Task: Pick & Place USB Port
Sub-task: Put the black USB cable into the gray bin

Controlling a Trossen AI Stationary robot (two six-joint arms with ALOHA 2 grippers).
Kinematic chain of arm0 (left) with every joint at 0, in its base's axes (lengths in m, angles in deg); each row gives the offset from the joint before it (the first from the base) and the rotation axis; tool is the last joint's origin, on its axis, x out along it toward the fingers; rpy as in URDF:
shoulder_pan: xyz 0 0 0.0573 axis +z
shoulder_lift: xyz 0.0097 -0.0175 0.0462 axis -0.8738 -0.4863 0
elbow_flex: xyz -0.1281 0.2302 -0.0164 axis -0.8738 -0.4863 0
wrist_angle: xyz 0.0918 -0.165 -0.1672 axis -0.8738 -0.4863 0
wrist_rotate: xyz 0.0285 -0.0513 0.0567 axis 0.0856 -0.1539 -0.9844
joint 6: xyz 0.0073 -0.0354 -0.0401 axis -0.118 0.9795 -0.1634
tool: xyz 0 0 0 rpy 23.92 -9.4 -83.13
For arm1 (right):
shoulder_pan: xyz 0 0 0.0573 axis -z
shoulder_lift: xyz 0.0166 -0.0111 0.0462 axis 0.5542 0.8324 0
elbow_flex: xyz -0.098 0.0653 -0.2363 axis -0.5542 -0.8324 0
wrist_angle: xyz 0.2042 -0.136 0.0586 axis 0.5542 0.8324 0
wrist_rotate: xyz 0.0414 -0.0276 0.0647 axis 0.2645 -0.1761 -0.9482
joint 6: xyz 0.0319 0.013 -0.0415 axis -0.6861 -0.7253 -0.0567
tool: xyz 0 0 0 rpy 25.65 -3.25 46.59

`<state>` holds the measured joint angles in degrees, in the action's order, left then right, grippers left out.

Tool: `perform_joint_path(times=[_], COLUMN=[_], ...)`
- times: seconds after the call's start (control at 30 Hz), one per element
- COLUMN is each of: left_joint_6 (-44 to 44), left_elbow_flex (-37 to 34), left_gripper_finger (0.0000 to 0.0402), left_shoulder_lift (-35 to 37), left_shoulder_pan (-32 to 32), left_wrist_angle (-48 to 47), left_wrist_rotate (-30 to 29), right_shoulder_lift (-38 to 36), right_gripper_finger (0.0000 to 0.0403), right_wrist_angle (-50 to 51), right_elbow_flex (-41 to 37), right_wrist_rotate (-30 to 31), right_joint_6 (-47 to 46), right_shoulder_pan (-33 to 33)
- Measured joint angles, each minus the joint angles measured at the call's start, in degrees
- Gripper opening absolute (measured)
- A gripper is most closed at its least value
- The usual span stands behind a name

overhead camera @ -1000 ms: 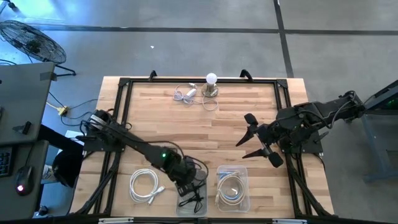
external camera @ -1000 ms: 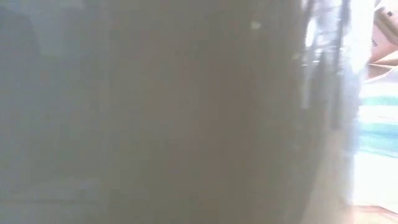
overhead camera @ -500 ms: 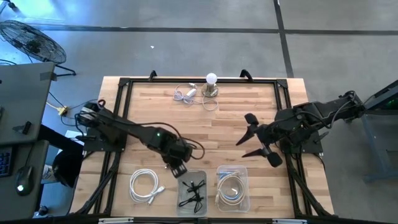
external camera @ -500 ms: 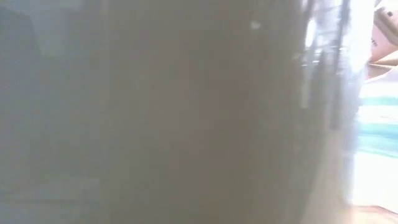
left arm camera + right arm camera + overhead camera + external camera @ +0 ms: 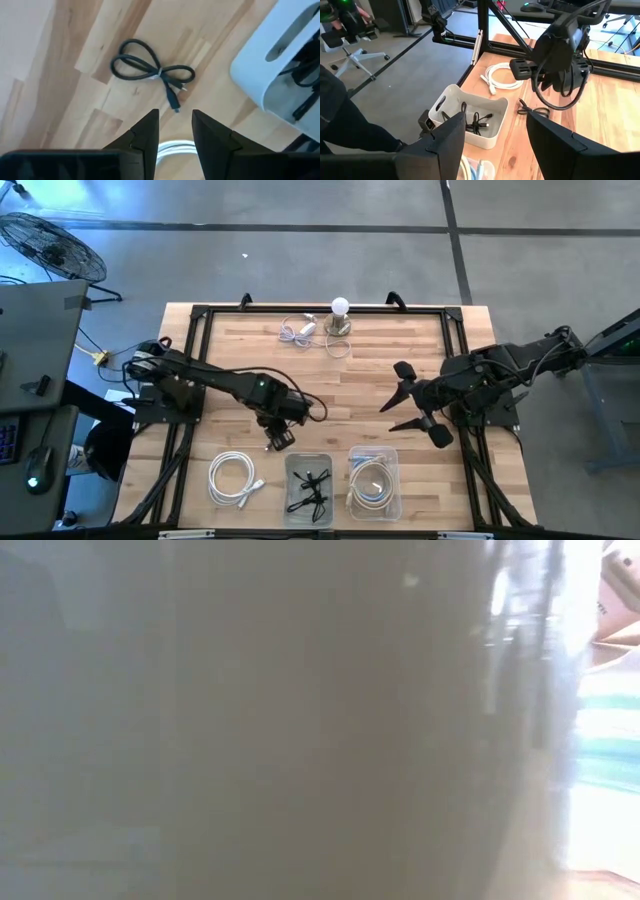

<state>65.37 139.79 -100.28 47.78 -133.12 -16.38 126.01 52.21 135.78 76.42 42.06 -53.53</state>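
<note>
Here we see a coiled white cable (image 5: 233, 478) lying on the pale butcher-block wooden table (image 5: 370, 395) near its front-left corner. Just above it hangs the left gripper (image 5: 279, 439), its fingers (image 5: 145, 134) a narrow gap apart and holding nothing. Directly under it in the left wrist view lies a small black USB cable tied in a bow-like loop (image 5: 150, 74), flat on the bare wood beside a white plastic bin (image 5: 308, 490) that already holds other black cables (image 5: 309, 491). To its right sits a second, clear bin of white cables (image 5: 374, 482). At the table's far edge stands a white bulb on a small base (image 5: 341, 317). By the right edge the right gripper (image 5: 408, 412) hovers, fingers spread wide and empty.
</note>
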Motion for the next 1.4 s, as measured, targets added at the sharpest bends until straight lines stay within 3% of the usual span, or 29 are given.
perform_joint_path(times=[0.27, 0.53, 0.67, 1.4], left_joint_6=[-3.4, 1.5, 2.1, 2.8], left_elbow_flex=[-7.1, -15.5, -15.9, -15.9], left_gripper_finger=[0.0113, 0.0113, 0.0113, 0.0113], left_shoulder_lift=[0.0, 0.0, 0.0, 0.0], left_shoulder_pan=[0.5, 0.4, 0.4, 0.4], left_wrist_angle=[4.2, 16.2, 20.3, 20.7], left_wrist_rotate=[1.8, 5.7, 5.1, 2.3], right_shoulder_lift=[0.0, 0.0, 0.0, 0.0], right_gripper_finger=[0.0204, 0.0204, 0.0204, 0.0204], right_wrist_angle=[1.1, 1.8, 1.8, 2.1], right_elbow_flex=[0.0, 0.0, 0.0, 0.0], right_wrist_rotate=[0.2, 0.2, 0.0, -1.9], right_joint_6=[0.4, 0.8, 1.3, 0.8], right_shoulder_pan=[0.0, 0.0, 0.3, 1.9])
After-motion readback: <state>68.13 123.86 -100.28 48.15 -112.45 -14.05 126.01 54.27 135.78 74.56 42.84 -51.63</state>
